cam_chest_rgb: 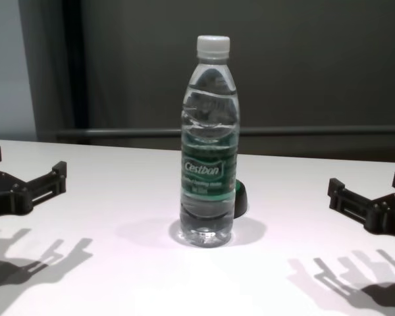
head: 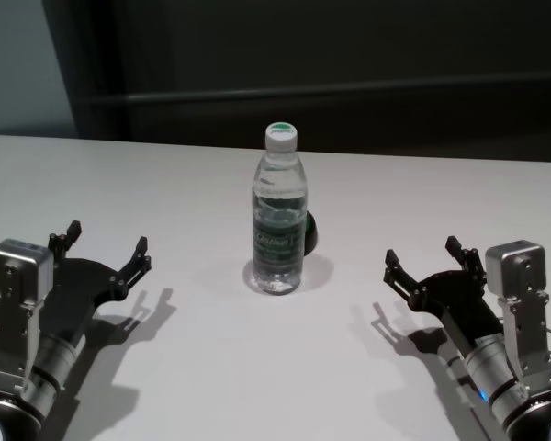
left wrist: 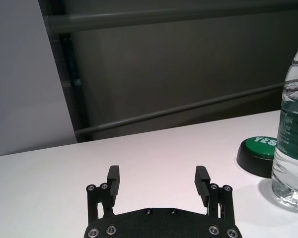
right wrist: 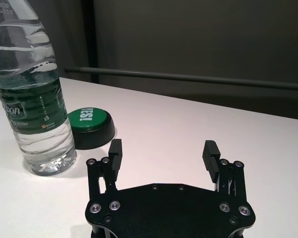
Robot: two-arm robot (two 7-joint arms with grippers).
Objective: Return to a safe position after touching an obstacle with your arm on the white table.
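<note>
Left gripper [head: 106, 246] and right gripper [head: 425, 260] wide open, flanking upright bottle [head: 279, 217]; apparently parked, next hold clear.

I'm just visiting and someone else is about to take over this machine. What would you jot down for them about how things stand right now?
Left gripper: open, empty, hovering left of the water bottle, clear of it.
Right gripper: open, empty, hovering right of it, also clear.
The bottle stands upright, capped, mid white table; a green-topped button sits just behind it.
Done: nothing touches the bottle; both arms look pulled back.
Left: confirm that this is the safe pose.
</note>
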